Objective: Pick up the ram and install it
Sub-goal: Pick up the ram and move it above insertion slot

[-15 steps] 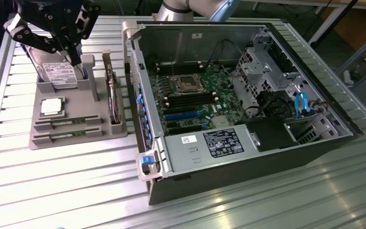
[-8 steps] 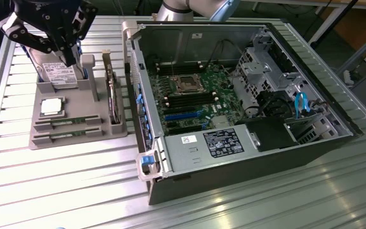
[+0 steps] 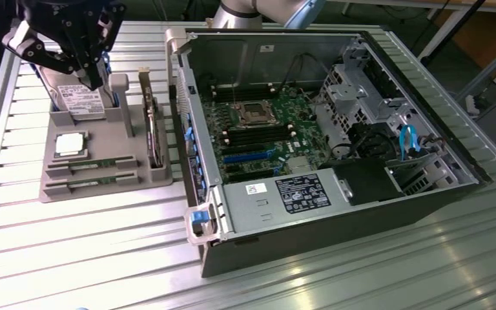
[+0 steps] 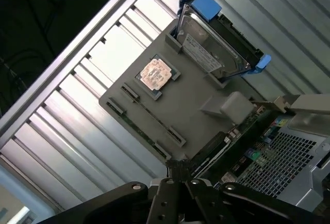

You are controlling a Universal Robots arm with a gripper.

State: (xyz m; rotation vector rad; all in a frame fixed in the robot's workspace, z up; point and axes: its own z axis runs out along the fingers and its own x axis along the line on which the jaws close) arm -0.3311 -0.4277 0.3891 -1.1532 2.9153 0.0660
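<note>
Hand (image 3: 90, 79), closed on nothing, hovers over the gray tray (image 3: 110, 143) where the ram (image 3: 90, 164) lies.

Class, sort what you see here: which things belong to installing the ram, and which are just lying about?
For the job: ram stick, second ram stick, motherboard, tool (shut, above the tray).
Lying about: hard drive, CPU chip, expansion card.

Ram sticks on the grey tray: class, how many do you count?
2. One ram stick lies in the slot next to the CPU chip; the other in the edge slot of the tray. Others may be hidden.
</note>
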